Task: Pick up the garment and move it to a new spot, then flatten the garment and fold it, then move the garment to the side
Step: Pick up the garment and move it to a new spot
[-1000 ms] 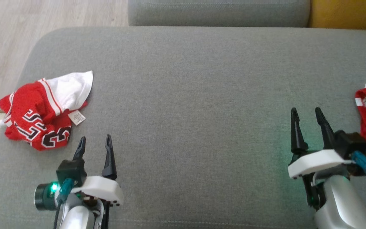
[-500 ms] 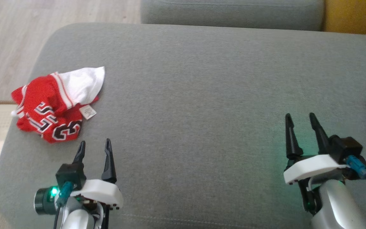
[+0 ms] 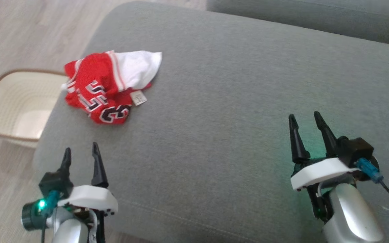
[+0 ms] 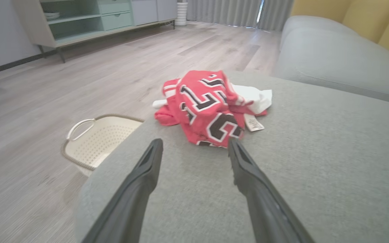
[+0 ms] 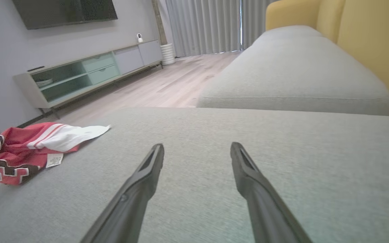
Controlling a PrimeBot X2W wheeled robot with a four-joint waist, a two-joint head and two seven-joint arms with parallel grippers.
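Observation:
The garment (image 3: 108,87) is a crumpled red jersey with black-and-white lettering and a white part, lying near the left end of the grey sofa cushion (image 3: 235,87). It also appears in the left wrist view as the garment (image 4: 211,106) and at the left of the right wrist view as the garment (image 5: 19,150). My left gripper (image 3: 81,150) hovers open near the cushion's front left corner, short of the garment, nothing between its fingers. My right gripper (image 3: 304,117) stands open over the cushion's right part, far from the garment.
A cream laundry basket (image 3: 12,104) sits on the wood floor just left of the cushion, also seen as the basket (image 4: 96,140). A second grey cushion (image 5: 292,74) and yellow backrest (image 5: 373,44) lie beyond. A low cabinet (image 5: 89,72) stands along the wall.
The head camera has swung left: the basket and floor came into view, and a second red item at the right edge left the picture. Both grippers stay open and empty.

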